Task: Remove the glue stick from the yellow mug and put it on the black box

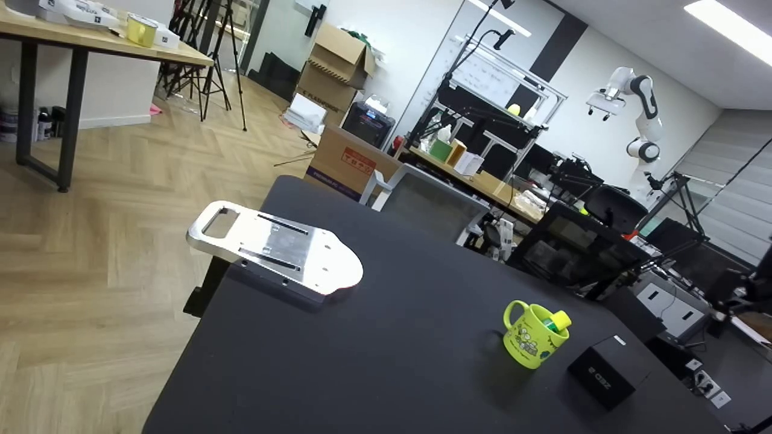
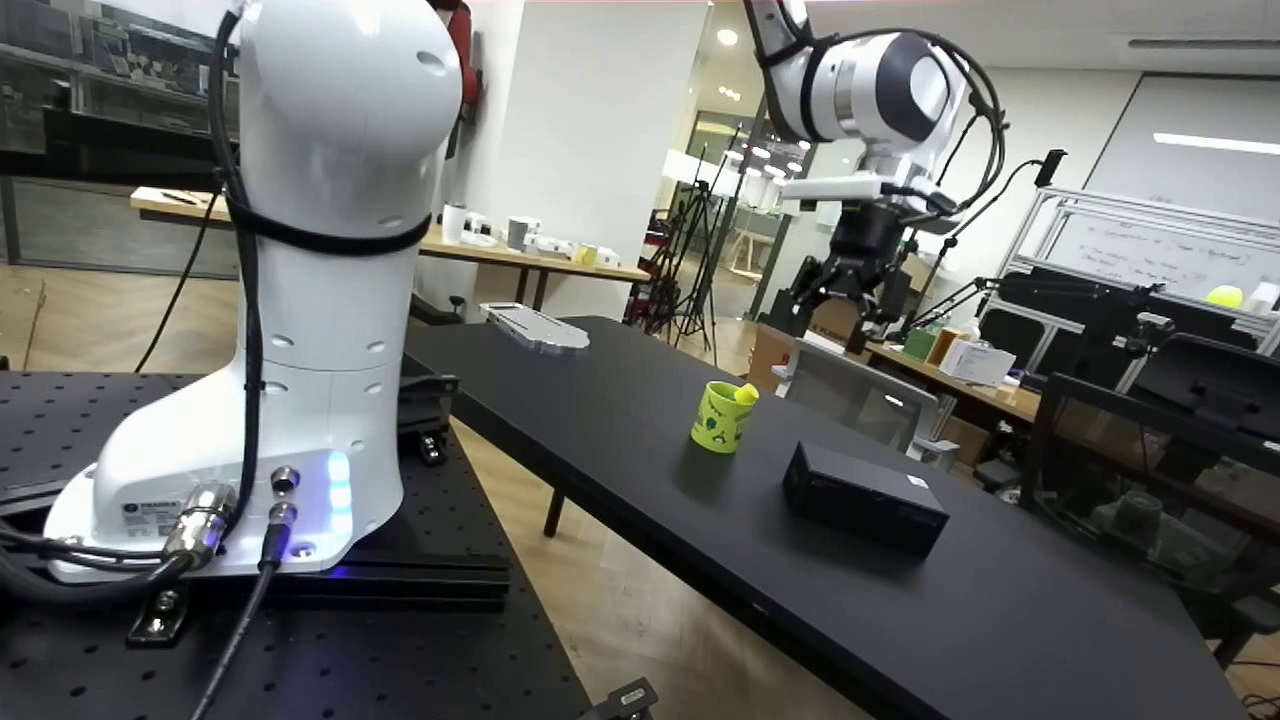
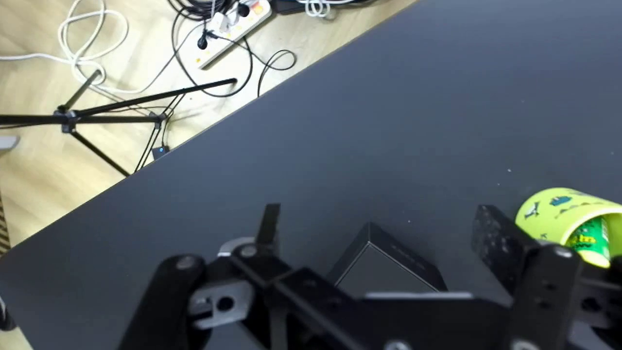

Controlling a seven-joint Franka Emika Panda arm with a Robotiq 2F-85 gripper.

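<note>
The yellow mug (image 1: 526, 340) stands upright on the dark table (image 1: 386, 361) and also shows in an exterior view (image 2: 716, 425). The glue stick (image 1: 558, 321) leans inside it, with its yellow end above the rim; it also shows in the wrist view (image 3: 590, 238). The black box (image 1: 609, 371) lies beside the mug and shows in an exterior view (image 2: 860, 500). My gripper (image 2: 828, 318) is high above the table, with its fingers wide apart and nothing between them. In the wrist view, the gripper (image 3: 379, 214) hangs over the box (image 3: 379, 272), with the mug (image 3: 544, 214) beyond its right finger.
A white flat slicer-like tool (image 1: 289, 244) lies at the table's far corner, also seen in an exterior view (image 2: 537, 328). Mesh chairs (image 2: 860, 395) stand by the table edge. The robot's white base (image 2: 300, 420) stands on a perforated black bench. A power strip (image 3: 233, 34) and cables lie on the floor.
</note>
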